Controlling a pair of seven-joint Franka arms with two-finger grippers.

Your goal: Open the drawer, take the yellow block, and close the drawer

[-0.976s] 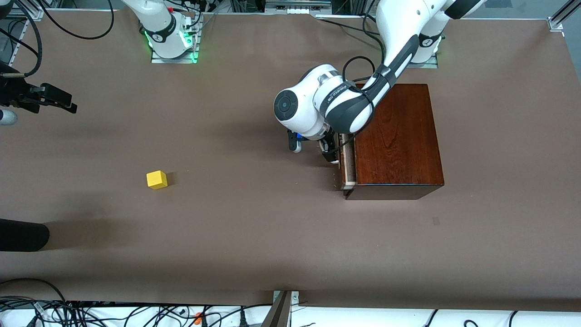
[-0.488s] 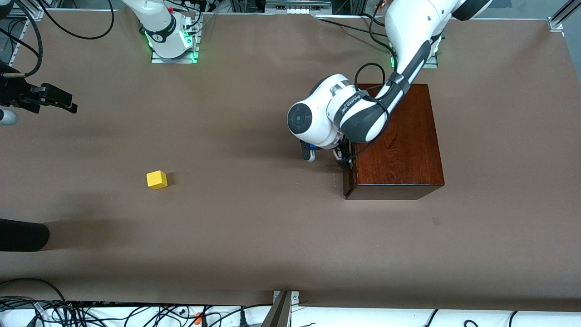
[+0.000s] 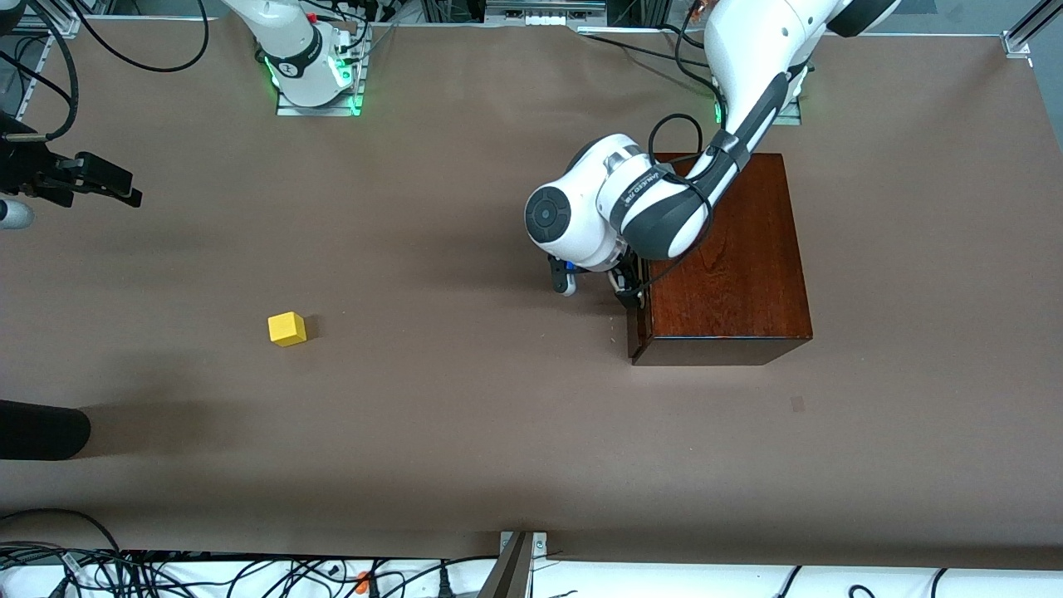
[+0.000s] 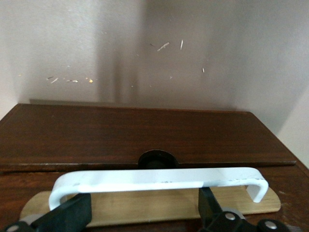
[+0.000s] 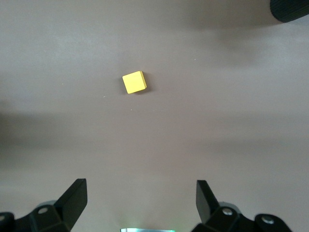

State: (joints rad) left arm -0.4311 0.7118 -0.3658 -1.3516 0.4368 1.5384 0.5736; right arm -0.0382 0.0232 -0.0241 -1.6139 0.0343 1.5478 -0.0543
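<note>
- Mahogany box [image 3: 727, 257] sits toward my left arm's end of the table, glossy and dark, with its drawer [image 3: 636, 328] pushed flush into the body so no pale wood shows at the edge in the front view.
- White bar handle [image 4: 159, 181] runs across the drawer's reddish-brown front, on a pale wooden backing plate [image 4: 149, 205].
- My left gripper [image 3: 591, 282] is low at the drawer front, the arm reaching down from its base over the box top.
- In the left wrist view my 2 fingers [image 4: 70, 215] stand spread, 1 near each end of the handle, with the bar running across in front of them; they are parted wide and pinch nothing.
- I cannot tell from either view whether a fingertip is touching the handle or the drawer front.
- Yellow block [image 3: 286, 328] lies on the bare brown table [image 3: 432, 415], out in the open toward my right arm's end, well apart from the box and nearer to the front camera than the drawer handle.
- My right gripper [image 5: 141, 193] waits high over the table at that same end, looking straight down.
- In the right wrist view the block [image 5: 134, 82] sits on the table ahead of my right fingers [image 5: 72, 198], which are spread as wide as they go and hold nothing.
- A dark rounded object [image 3: 41, 429] pokes in at the table's edge on my right arm's end, nearer the front camera than the block.
</note>
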